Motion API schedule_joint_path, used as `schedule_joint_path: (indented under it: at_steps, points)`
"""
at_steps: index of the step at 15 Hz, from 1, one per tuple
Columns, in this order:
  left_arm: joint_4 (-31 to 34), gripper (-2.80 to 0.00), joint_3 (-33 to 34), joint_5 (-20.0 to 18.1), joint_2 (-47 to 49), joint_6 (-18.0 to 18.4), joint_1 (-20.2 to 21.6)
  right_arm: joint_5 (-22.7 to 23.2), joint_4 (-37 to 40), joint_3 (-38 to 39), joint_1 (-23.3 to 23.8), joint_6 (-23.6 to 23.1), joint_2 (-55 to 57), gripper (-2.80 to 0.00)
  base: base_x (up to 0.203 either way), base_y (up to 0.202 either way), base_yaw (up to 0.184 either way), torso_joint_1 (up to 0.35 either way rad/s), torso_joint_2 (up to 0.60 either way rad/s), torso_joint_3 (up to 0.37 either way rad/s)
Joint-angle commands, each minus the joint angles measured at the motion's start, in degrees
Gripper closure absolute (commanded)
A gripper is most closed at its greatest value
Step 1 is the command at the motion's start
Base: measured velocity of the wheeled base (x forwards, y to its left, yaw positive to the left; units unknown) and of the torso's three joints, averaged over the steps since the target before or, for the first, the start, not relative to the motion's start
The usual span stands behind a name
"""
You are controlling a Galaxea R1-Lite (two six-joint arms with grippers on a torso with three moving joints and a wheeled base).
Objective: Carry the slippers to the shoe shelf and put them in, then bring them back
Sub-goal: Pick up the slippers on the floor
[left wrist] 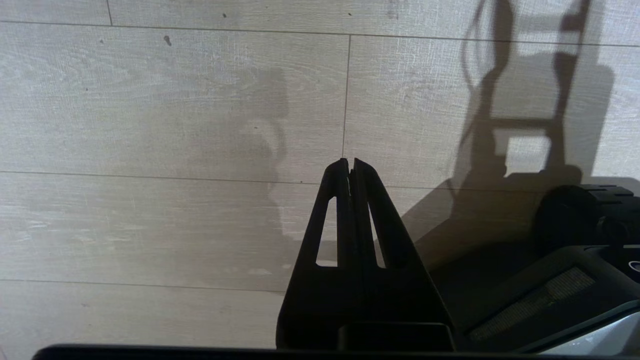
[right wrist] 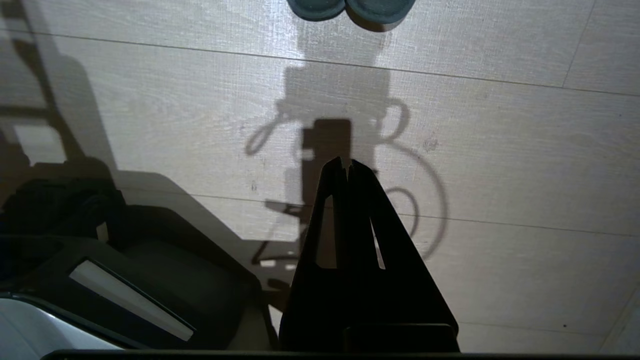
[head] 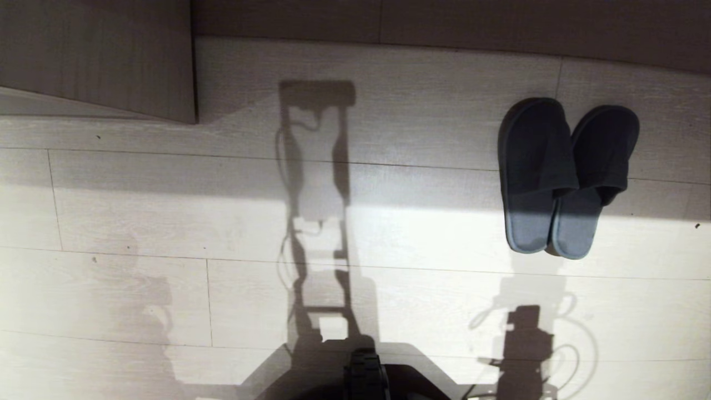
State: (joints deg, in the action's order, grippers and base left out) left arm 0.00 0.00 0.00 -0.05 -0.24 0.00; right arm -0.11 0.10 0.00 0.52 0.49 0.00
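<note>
We see matte black, tapering left gripper [left wrist: 348, 162] with slotted cut-outs. The right gripper [right wrist: 346, 162] looks identical. Beside them sits our dark base housing [left wrist: 565, 280] edged pale grey.

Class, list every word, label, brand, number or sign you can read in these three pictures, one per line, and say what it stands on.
None: no readable text shows in any view.
The slippers carry no visible logo or label.
The floor planks are bare wood grain, with shadows only.
The pale strip on the robot's base shows no letters; the same strip in the left wrist view is too dim to tell.
</note>
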Motion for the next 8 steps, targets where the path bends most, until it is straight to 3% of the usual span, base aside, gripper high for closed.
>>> schedule_joint_path:
  at_steps: [1,4,8]
  points:
    - [0.0,0.0,0.0,0.0,-0.01,0.01,0.0,-0.39,-0.16,0.02,0.0,0.74,0.0,0.0,0.0,0.0,0.0,0.0,0.0,0.0]
    - [0.0,0.0,0.0,0.0,0.05,-0.02,0.0,-0.63,1.15,-5.39,-0.11,1.23,2.5,0.0,0.0,0.0,0.0,0.0,0.0,0.0]
    - [0.0,0.0,0.0,0.0,0.04,0.06,0.0,1.42,0.11,-13.68,-0.66,1.39,25.55,0.0,0.0,0.0,0.0,0.0,0.0,0.0]
